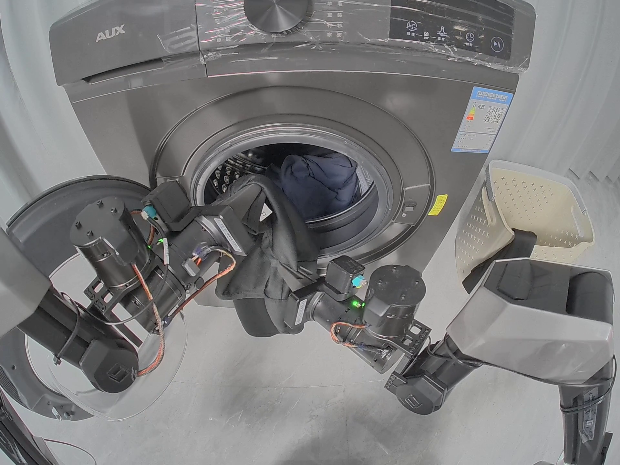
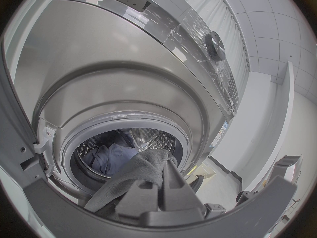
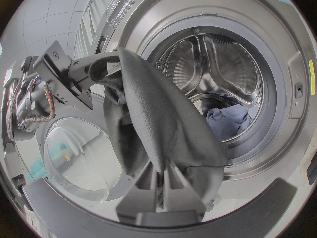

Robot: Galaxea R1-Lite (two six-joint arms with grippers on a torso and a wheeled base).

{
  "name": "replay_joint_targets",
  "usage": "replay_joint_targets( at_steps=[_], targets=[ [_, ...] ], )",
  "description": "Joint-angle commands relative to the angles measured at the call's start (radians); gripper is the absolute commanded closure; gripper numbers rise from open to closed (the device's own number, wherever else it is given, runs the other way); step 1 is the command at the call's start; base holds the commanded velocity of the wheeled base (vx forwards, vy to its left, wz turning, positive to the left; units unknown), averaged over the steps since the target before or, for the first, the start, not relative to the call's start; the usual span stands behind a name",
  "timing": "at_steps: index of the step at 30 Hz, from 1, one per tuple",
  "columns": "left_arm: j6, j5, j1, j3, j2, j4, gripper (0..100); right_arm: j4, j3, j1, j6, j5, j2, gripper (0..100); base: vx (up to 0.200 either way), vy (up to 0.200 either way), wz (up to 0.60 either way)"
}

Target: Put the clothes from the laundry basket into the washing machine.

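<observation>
Head view: left end effector point(image 2: 158, 179) and right end effector point(image 3: 161, 169) clench the black garment point(image 1: 278, 253); blue garment point(image 1: 320, 182) already in drum point(image 1: 227, 174) ahead.

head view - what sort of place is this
Probably a laundry test setup, not a home: a washing machine with plastic wrap on it, a laundry basket beside it, a curtain behind.

You have a pale grey floor point(image 1: 278, 408) under the scene, white curtains point(image 1: 575, 79) hanging behind, a plain white wall point(image 2: 261, 116), and square ceiling panels point(image 2: 280, 20) above.
</observation>
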Motion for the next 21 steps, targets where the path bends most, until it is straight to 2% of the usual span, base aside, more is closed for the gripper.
replay_joint_targets(
  at_steps=[1, 6, 10, 14, 19, 20, 21],
  targets=[
    [-0.003, 0.0, 0.004, 0.001, 0.005, -0.002, 100, -0.004, 0.054, -0.013, 0.003, -0.001, -0.066, 100, 0.0, 0.0, 0.0],
    [-0.003, 0.0, 0.01, 0.001, 0.007, -0.002, 100, -0.002, 0.176, -0.036, 0.002, -0.001, -0.167, 100, 0.0, 0.0, 0.0],
    [-0.004, -0.002, 0.015, 0.003, 0.008, 0.0, 100, -0.001, 0.267, -0.085, -0.003, 0.002, -0.258, 100, 0.0, 0.0, 0.0],
    [-0.004, -0.008, 0.015, 0.011, 0.008, 0.001, 100, -0.004, 0.294, -0.11, -0.003, 0.008, -0.296, 100, 0.0, 0.0, 0.0],
    [-0.006, -0.028, 0.012, 0.043, 0.005, 0.004, 100, 0.002, 0.304, -0.094, -0.003, 0.01, -0.363, 100, 0.0, 0.0, 0.0],
    [-0.007, -0.04, 0.012, 0.05, 0.005, 0.004, 0, 0.004, 0.304, -0.093, -0.003, 0.01, -0.376, 100, 0.0, 0.0, 0.0],
    [-0.007, -0.051, 0.012, 0.052, 0.005, 0.003, 0, 0.005, 0.304, -0.09, -0.003, 0.01, -0.386, 100, 0.0, 0.0, 0.0]
  ],
)
